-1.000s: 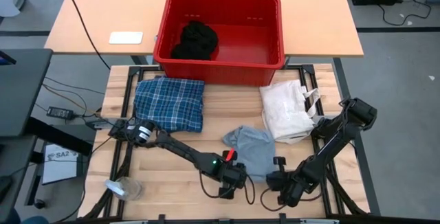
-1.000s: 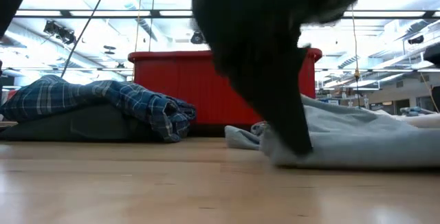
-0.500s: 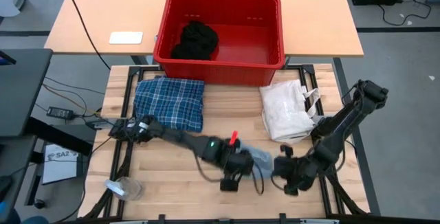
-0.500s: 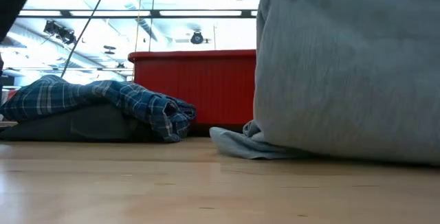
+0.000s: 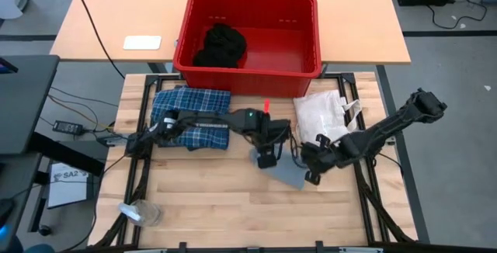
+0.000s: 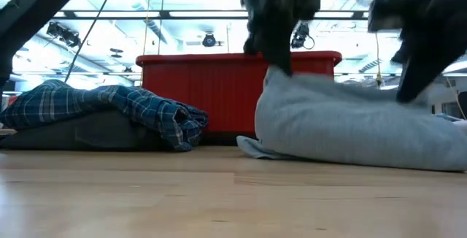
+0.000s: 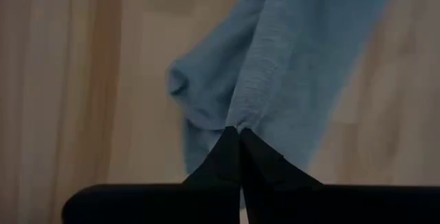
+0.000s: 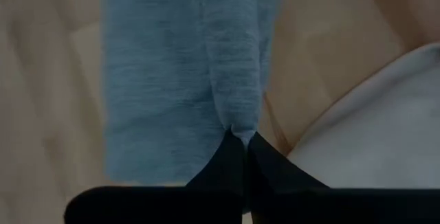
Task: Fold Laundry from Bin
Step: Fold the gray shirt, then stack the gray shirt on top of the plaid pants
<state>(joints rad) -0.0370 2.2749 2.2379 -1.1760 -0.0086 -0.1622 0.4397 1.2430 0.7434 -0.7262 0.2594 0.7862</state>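
At table centre, high view: I see both arms meeting over the light grey piece (image 5: pixel 286 172), which lies on the wooden table (image 5: pixel 202 199) just below the middle of the frame.

Left gripper (image 5: pixel 266 157): I read its fingers as pressed together, pinching an edge of the light grey piece; the left wrist view shows cloth bunched right at the dark fingertips (image 7: pixel 230 157).

Right gripper (image 5: pixel 311 168): also clamped, on the same garment's other side; in the right wrist view a fold of grey cloth runs straight into the closed tips (image 8: pixel 237 157).

Light grey piece, low view: I see it held up at two points and draped down to the tabletop, filling the right half of the frame (image 6: pixel 350 132); one corner trails flat on the wood.

Plaid shirt (image 5: pixel 190 116): folded, left of centre on the table, with the left arm crossing over its middle. In the low view it sits at the left, stacked on something dark I cannot identify.

Bin (image 5: pixel 307 28): red, at upper centre, on the far table behind the work surface.

Black piece (image 5: pixel 220 45): bunched inside the bin, toward its left side.

White fabric bag (image 5: pixel 322 121): right of centre, just above the right gripper, cords trailing toward the table's right edge.
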